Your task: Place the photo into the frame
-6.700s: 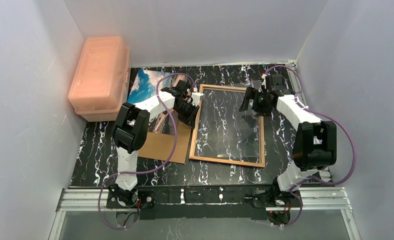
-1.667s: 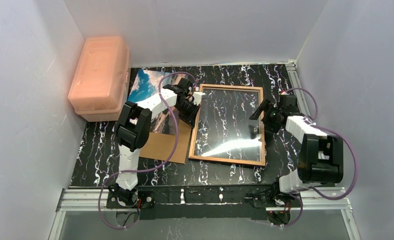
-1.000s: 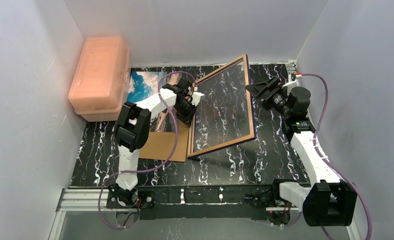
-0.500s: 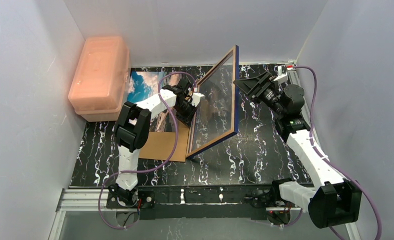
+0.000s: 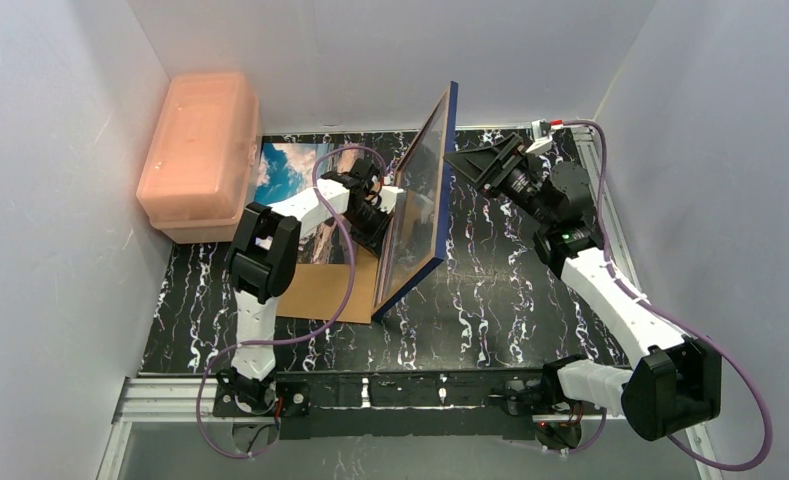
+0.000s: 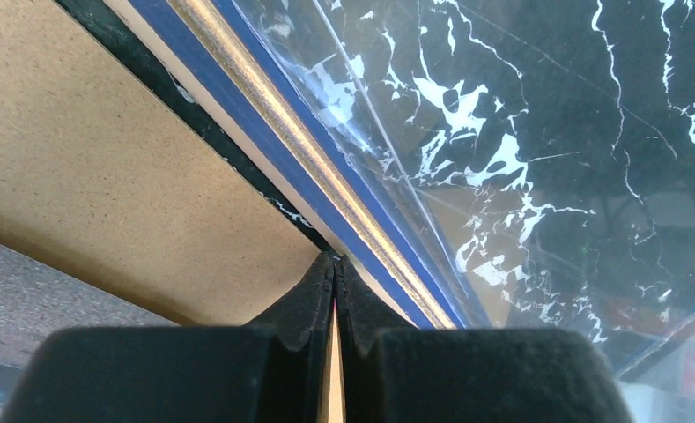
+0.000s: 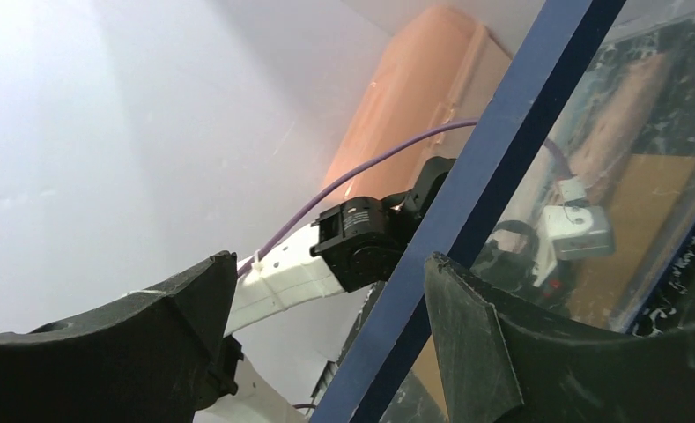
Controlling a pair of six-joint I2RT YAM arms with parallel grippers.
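Observation:
The frame (image 5: 422, 205) stands almost upright on its left long edge, its navy border (image 5: 446, 170) up and toward the right. My right gripper (image 5: 464, 160) is open beside that raised edge. In the right wrist view the navy edge (image 7: 511, 132) passes between the gripper's (image 7: 330, 260) wide-apart fingers, close against the right finger (image 7: 467, 335). My left gripper (image 5: 380, 212) is shut, its tip (image 6: 336, 260) at the frame's lower edge (image 6: 326, 167) where it meets the brown backing board (image 6: 106, 176). The photo (image 5: 288, 168) lies flat at the back left, partly under the left arm.
An orange lidded plastic box (image 5: 200, 150) stands against the left wall beside the photo. The backing board (image 5: 320, 290) lies left of the frame on the black marbled table (image 5: 510, 290). White walls close in on three sides.
The frame has swung up from flat to nearly vertical, pivoting on its left edge. My right gripper rose and moved left with the raised edge. The left gripper stayed put.

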